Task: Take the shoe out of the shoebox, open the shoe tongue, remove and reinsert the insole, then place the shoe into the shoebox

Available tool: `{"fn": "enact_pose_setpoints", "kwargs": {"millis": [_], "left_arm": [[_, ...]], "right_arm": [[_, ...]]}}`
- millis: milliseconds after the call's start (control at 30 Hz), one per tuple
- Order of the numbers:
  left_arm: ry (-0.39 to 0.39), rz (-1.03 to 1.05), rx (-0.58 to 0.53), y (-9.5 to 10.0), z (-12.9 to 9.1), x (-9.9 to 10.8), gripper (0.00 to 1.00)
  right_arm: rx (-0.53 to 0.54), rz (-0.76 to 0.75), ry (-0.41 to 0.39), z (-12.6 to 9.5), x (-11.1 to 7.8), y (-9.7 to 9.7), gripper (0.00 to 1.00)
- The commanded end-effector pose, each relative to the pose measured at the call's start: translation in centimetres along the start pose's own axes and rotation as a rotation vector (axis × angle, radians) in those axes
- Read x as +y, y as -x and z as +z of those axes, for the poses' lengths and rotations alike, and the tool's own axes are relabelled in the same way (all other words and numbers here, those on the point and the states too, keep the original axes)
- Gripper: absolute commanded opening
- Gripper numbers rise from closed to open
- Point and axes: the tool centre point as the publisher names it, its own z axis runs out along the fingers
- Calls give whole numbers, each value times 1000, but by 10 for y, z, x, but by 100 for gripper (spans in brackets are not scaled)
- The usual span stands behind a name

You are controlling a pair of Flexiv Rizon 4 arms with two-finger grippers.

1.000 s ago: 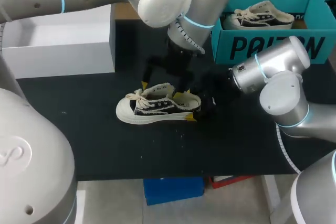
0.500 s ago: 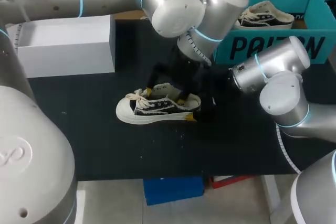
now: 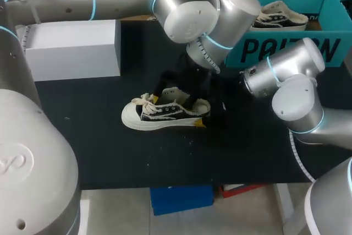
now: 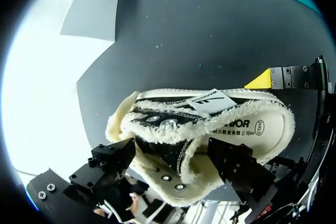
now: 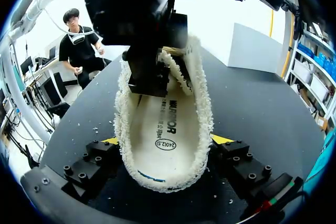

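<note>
A black and cream shoe lies on its sole on the black table, toe to the left. My right gripper is shut on its heel; in the right wrist view its yellow-tipped fingers press the fluffy collar from both sides of the shoe. My left gripper comes down from above, open. In the left wrist view one finger stands over the laces and the other sits in the shoe's mouth above the insole, with the tongue between them.
The teal shoebox stands at the back right with a second shoe in it. A white box sits at the back left. Bare table lies in front of the shoe.
My left gripper has sunk lower onto the shoe's opening, its fingers a little closer together. The shoe and the right gripper have stayed put.
</note>
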Motion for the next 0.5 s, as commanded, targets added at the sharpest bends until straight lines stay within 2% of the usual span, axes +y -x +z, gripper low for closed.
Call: {"fn": "enact_pose_setpoints", "kwargs": {"millis": [33, 67, 500], "left_arm": [[0, 5, -6, 0, 0, 0, 12], [0, 6, -8, 0, 1, 0, 0], [2, 15, -11, 4, 2, 2, 0]], "right_arm": [[-1, 2, -3, 6, -1, 1, 0], [-1, 2, -3, 6, -1, 1, 0], [-1, 2, -3, 6, -1, 1, 0]]}}
